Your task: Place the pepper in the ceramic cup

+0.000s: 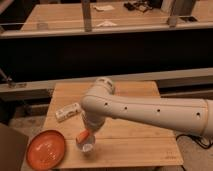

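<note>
The ceramic cup (87, 145) is small and pale and stands near the front left of the wooden table (140, 142). The orange pepper (82, 136) shows at the cup's upper left rim, tilted. I cannot tell whether it rests in the cup or hangs just above it. My gripper (86, 133) points down right over the cup and pepper, largely hidden under the white arm (150, 115) that reaches in from the right.
A flat orange plate (46, 149) lies at the table's front left corner, just left of the cup. A white oblong bottle (67, 112) lies behind the cup at the left. A dark counter wall runs behind the table.
</note>
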`<action>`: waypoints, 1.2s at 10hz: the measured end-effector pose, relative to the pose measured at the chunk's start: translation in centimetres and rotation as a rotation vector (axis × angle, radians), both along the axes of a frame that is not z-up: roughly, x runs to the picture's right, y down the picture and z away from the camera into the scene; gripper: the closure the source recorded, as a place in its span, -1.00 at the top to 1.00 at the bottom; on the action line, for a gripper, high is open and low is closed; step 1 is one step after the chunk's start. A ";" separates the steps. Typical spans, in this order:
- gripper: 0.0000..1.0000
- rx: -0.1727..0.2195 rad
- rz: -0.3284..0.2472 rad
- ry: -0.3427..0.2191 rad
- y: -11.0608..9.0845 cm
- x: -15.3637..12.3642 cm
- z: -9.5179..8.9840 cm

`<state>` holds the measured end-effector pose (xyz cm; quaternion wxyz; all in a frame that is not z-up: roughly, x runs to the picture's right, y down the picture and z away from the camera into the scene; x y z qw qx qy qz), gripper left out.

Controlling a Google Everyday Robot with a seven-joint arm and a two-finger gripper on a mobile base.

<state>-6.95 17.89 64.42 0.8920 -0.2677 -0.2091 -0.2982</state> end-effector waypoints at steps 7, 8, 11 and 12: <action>-0.39 0.000 0.001 -0.004 0.0 -0.1 -0.1; -0.47 0.000 0.002 -0.005 0.0 -0.1 -0.1; -0.48 -0.001 0.002 -0.006 0.0 -0.2 -0.1; -0.48 -0.001 0.002 -0.007 0.0 -0.2 -0.1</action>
